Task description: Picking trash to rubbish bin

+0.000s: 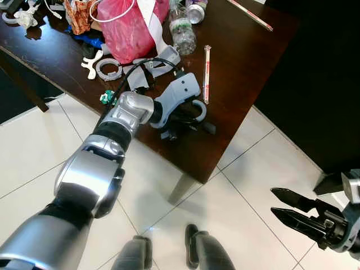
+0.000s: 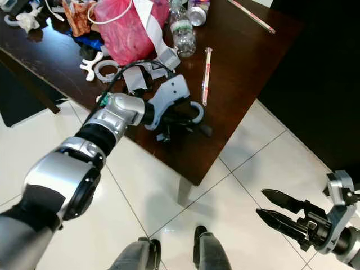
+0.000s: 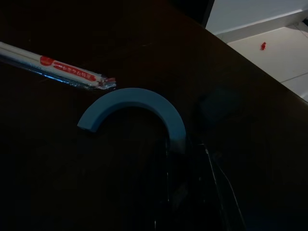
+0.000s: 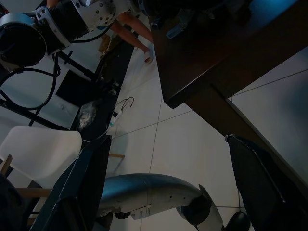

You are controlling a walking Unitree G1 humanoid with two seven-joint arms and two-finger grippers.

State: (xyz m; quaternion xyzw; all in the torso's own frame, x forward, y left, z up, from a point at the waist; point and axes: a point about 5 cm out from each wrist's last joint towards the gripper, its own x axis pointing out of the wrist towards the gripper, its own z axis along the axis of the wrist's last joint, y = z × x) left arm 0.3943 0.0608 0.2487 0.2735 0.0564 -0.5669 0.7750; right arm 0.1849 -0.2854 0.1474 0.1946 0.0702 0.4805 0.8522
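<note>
My left arm reaches over the dark wooden table point(image 1: 236, 84), and its gripper point(image 1: 188, 121) sits low at a grey half-ring piece point(image 1: 199, 108) near the front edge. In the dim left wrist view that curved piece point(image 3: 137, 101) lies just ahead of the gripper, one end right at it. A long red-and-white wrapped stick point(image 1: 207, 73) lies just beyond the piece. Trash is piled further back: a pink plastic bag point(image 1: 132, 28), a clear crushed bottle point(image 1: 183, 31) and a can point(image 1: 196, 11). My right gripper point(image 1: 273, 201) hangs open over the floor at the lower right, holding nothing.
Grey rings point(image 1: 108, 70), a white piece point(image 1: 91, 63), an orange wrapper point(image 1: 79, 14) and crumpled tissue point(image 1: 25, 19) lie on the table's left. A second long wrapper point(image 1: 250, 14) lies far right. A table leg point(image 1: 183, 188) stands before my feet point(image 1: 194, 247) on white tiles. A dark wall point(image 1: 320, 84) rises right.
</note>
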